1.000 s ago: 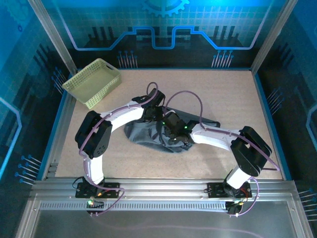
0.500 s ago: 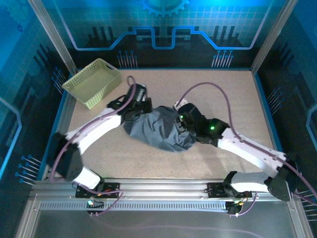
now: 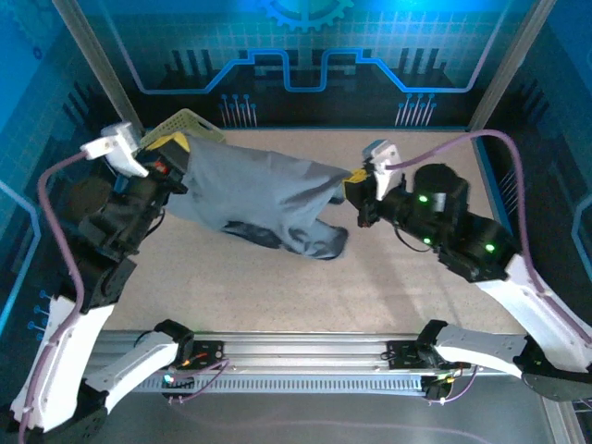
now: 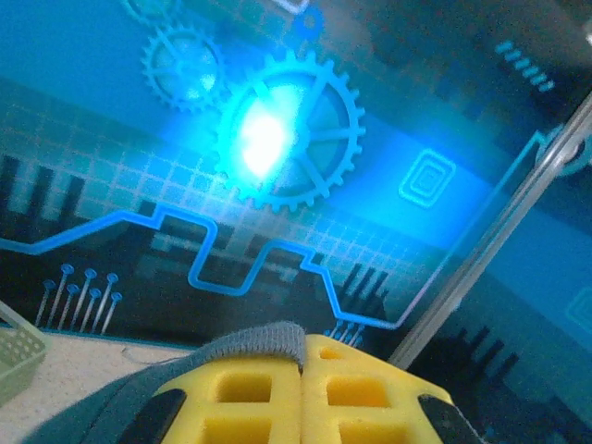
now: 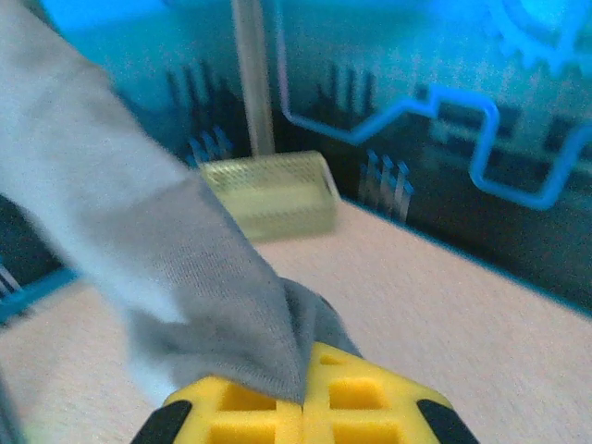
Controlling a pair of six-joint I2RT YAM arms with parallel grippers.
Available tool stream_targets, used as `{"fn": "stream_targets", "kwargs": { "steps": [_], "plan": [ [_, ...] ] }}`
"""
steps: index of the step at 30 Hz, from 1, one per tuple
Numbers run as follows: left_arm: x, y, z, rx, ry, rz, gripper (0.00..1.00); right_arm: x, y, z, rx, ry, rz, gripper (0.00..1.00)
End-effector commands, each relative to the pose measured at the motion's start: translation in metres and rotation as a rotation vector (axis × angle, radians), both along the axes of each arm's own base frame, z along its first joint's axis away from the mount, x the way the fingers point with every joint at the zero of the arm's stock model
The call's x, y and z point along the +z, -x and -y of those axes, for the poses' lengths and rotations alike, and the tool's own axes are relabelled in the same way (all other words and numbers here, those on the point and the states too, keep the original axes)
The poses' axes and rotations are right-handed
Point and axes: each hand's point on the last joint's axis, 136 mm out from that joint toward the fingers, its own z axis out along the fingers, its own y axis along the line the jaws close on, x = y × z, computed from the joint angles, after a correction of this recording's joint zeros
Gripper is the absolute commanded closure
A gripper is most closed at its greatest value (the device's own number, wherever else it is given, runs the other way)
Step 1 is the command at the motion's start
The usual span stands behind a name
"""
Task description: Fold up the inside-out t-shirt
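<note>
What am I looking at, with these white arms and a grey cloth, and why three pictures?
These are two robot arms bolted to a table. The wide picture comes from a fixed camera above and behind them; the other two come from a camera on each wrist. The left claw and the right claw are each shut on an edge of a dark grey t-shirt, holding it stretched between them, its lower part sagging toward the table. A pale green basket sits at the far left.
</note>
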Motion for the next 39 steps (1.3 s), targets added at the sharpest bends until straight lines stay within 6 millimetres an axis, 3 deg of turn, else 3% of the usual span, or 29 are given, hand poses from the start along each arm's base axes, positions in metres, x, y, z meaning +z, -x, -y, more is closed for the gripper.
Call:
{"fn": "stream_targets", "kwargs": {
  "steps": [1,3,5,7,10,12,13,14,16,17,19,22,24,26,28,29,31,32,33,34,37,39],
  "plan": [
    [-0.125,-0.066,0.038,-0.067,-0.147,-0.431,1.00,-0.152,-0.043,0.023,-0.216,0.358,-0.337,1.00],
    [-0.177,-0.086,0.048,-0.071,-0.191,-0.623,1.00,-0.209,-0.045,0.034,-0.261,0.512,-0.480,1.00],
    [-0.203,-0.095,0.056,-0.083,-0.213,-0.711,1.00,-0.235,-0.039,0.033,-0.239,0.598,-0.556,1.00],
    [-0.198,-0.096,0.063,-0.103,-0.221,-0.691,1.00,-0.230,-0.029,0.020,-0.164,0.579,-0.520,1.00],
    [-0.148,-0.074,0.095,-0.254,-0.234,-0.455,1.00,-0.174,0.005,-0.020,0.116,0.307,-0.366,1.00],
    [-0.124,-0.058,0.106,-0.304,-0.221,-0.304,1.00,-0.137,0.024,-0.027,0.230,0.102,-0.247,1.00],
    [-0.121,-0.056,0.104,-0.296,-0.206,-0.282,1.00,-0.135,0.019,-0.021,0.199,0.059,-0.235,0.96],
    [-0.130,-0.062,0.097,-0.243,-0.210,-0.305,1.00,-0.144,0.004,-0.009,0.103,0.057,-0.259,1.00],
    [-0.163,-0.079,0.081,-0.135,-0.254,-0.437,1.00,-0.185,-0.020,0.015,-0.089,0.183,-0.390,1.00],
    [-0.184,-0.086,0.077,-0.107,-0.279,-0.533,1.00,-0.204,-0.020,0.016,-0.100,0.266,-0.444,1.00],
    [-0.204,-0.085,0.091,-0.165,-0.309,-0.601,1.00,-0.226,-0.002,-0.003,-0.020,0.396,-0.439,1.00],
    [-0.202,-0.072,0.105,-0.240,-0.275,-0.514,1.00,-0.224,0.044,-0.041,0.206,0.399,-0.360,1.00],
    [-0.196,-0.070,0.091,-0.184,-0.252,-0.470,1.00,-0.212,0.070,-0.054,0.330,0.353,-0.312,1.00],
    [-0.199,-0.078,0.069,-0.096,-0.242,-0.510,1.00,-0.200,0.078,-0.057,0.368,0.312,-0.269,1.00],
    [-0.207,-0.088,0.051,-0.020,-0.243,-0.578,1.00,-0.196,0.053,-0.042,0.225,0.310,-0.238,1.00],
    [-0.206,-0.091,0.052,-0.032,-0.241,-0.588,1.00,-0.202,0.031,-0.026,0.109,0.320,-0.269,1.00],
    [-0.201,-0.092,0.064,-0.088,-0.230,-0.572,1.00,-0.216,-0.015,0.027,-0.204,0.339,-0.395,1.00],
    [-0.196,-0.092,0.069,-0.112,-0.210,-0.553,1.00,-0.224,-0.028,0.049,-0.314,0.357,-0.459,1.00],
    [-0.192,-0.092,0.071,-0.124,-0.191,-0.535,1.00,-0.227,-0.032,0.056,-0.338,0.369,-0.491,1.00],
    [-0.192,-0.092,0.071,-0.124,-0.182,-0.531,1.00,-0.225,-0.030,0.046,-0.282,0.380,-0.480,1.00],
    [-0.199,-0.096,0.070,-0.110,-0.200,-0.566,1.00,-0.208,0.000,-0.012,-0.014,0.386,-0.332,1.00],
    [-0.209,-0.099,0.071,-0.105,-0.218,-0.605,1.00,-0.213,0.000,-0.020,0.001,0.357,-0.373,1.00]
  ]
}}
